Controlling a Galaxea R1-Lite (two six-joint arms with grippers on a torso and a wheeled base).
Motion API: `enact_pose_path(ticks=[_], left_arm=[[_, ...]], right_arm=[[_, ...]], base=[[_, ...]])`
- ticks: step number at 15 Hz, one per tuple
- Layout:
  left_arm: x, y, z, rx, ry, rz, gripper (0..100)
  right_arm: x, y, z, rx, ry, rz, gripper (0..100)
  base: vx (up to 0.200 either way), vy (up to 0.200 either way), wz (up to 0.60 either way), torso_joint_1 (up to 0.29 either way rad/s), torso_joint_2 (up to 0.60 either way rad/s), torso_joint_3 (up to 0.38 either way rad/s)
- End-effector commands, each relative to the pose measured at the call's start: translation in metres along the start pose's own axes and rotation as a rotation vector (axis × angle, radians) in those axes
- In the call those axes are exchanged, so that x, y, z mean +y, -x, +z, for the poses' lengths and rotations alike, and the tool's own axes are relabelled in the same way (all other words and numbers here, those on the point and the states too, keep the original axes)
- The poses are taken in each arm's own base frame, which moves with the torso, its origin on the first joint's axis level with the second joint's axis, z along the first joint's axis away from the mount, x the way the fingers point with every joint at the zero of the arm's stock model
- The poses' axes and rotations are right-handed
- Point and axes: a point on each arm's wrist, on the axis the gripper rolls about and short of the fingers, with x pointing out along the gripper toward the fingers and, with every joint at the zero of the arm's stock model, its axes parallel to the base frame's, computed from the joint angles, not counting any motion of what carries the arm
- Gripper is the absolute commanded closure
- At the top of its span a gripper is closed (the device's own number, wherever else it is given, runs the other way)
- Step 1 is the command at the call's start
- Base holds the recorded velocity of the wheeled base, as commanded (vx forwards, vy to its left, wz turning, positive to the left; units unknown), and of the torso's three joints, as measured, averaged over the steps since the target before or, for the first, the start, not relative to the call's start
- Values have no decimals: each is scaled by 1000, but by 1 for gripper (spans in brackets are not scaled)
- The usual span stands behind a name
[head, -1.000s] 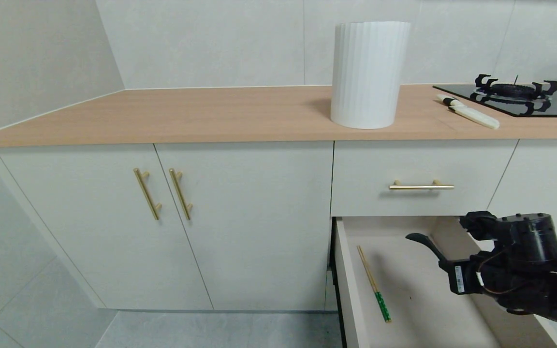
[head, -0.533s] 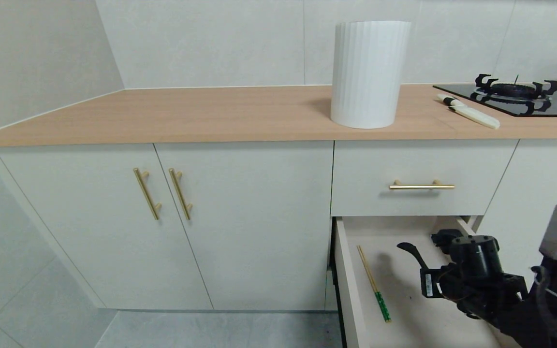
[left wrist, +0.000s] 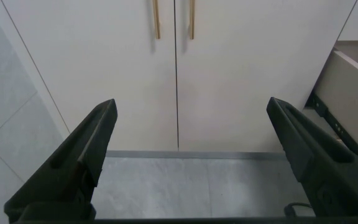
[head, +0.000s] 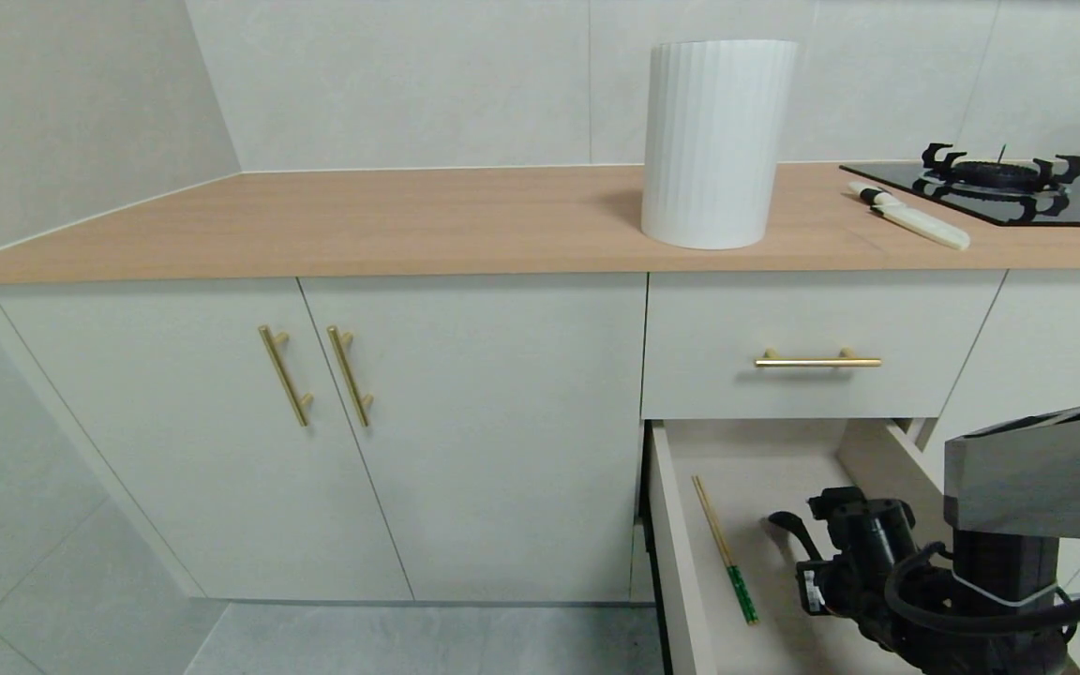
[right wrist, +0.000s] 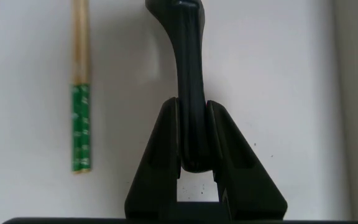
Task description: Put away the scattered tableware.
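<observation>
Black utensil is clamped in the right hand, lower right, over the open drawer; release beside the chopsticks is judged next.

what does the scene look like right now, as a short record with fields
open drawer: lower pale drawer, pulled out beneath a shut drawer with a brass bar handle
in drawer: wooden chopsticks with green ends, by its left wall
right gripper: shut on a black curved utensil, over the drawer floor, apart from the chopsticks
left gripper: open, empty, facing white cupboard doors
wooden counter: tall white ribbed cylinder, cream knife, black hob
</observation>
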Motion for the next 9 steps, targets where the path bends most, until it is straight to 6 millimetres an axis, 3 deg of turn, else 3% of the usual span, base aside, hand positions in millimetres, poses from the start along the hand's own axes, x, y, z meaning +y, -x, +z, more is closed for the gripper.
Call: enact_pose_path(ticks=[1,9], left_arm=[[0,0,0,0,1,0,0],[0,0,0,0,1,0,0]], right_arm=[[2,-8,-7,21,8,-5,100],[2,-11,-7,19,8,-12,100]], base=[[0,0,0,0,0,0],[0,0,0,0,0,0]])
